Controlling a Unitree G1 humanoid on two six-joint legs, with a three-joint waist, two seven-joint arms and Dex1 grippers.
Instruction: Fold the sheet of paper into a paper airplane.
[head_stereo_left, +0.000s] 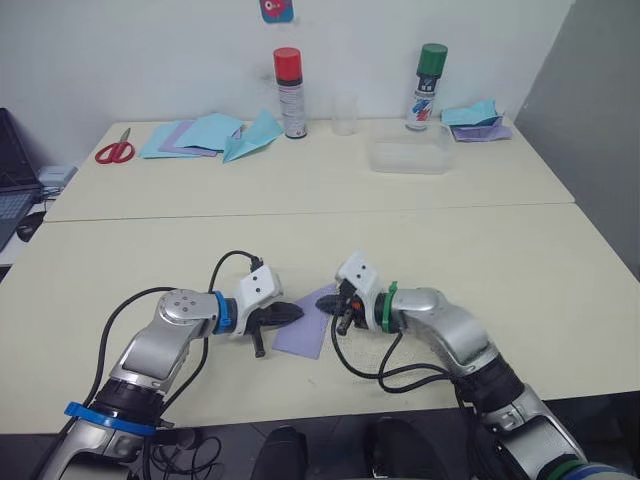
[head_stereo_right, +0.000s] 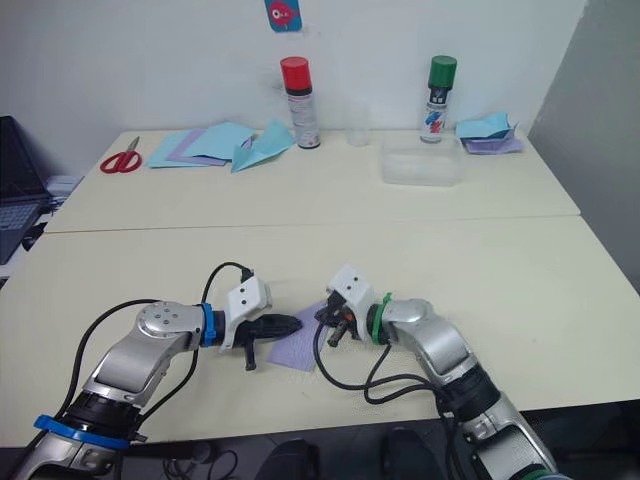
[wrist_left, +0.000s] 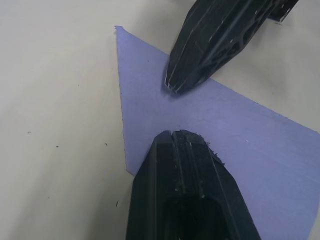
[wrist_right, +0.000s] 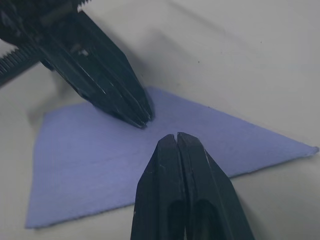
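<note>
Low in the centre of the head frame, the thin lavender sheet of paper (head_stereo_left: 308, 328) lies flat on the cream table (head_stereo_left: 480, 260), already folded into a pointed wedge. Our left gripper (wrist_left: 172, 136) and right gripper (wrist_right: 176, 137) meet over it, each with fingers pressed together and tips down on the paper, holding nothing. To do this step well, we judge that one tip should pin the layers while the other slides along the fold to sharpen the crease, pressing lightly so the paper does not skid.
</note>
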